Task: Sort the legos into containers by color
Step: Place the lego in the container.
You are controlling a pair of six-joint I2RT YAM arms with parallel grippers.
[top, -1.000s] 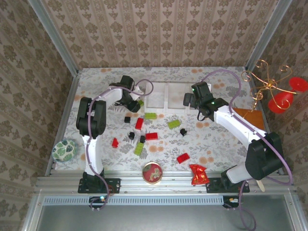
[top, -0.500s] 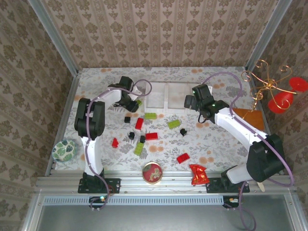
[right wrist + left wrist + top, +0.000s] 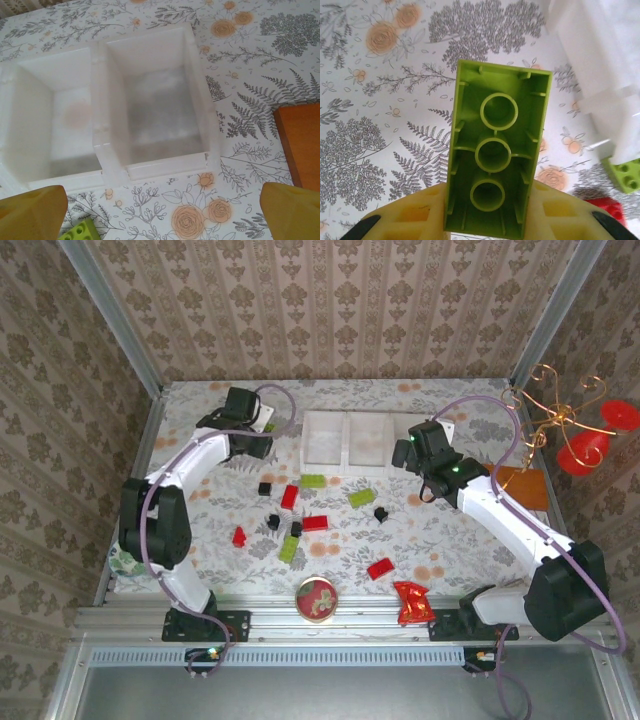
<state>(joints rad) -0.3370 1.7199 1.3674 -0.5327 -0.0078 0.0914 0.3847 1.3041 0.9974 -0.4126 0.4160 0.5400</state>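
From above, my left gripper (image 3: pixel 265 430) sits by the left end of the white tray (image 3: pixel 345 440), at the far edge of the table (image 3: pixel 450 540). Loose legos (image 3: pixel 313 481) lie mid-table.

Left wrist: its fingers pinch a lime-green brick (image 3: pixel 497 170).

Right wrist: my right gripper (image 3: pixel 160 215) gapes wide at the tray's near rim, holding nothing.
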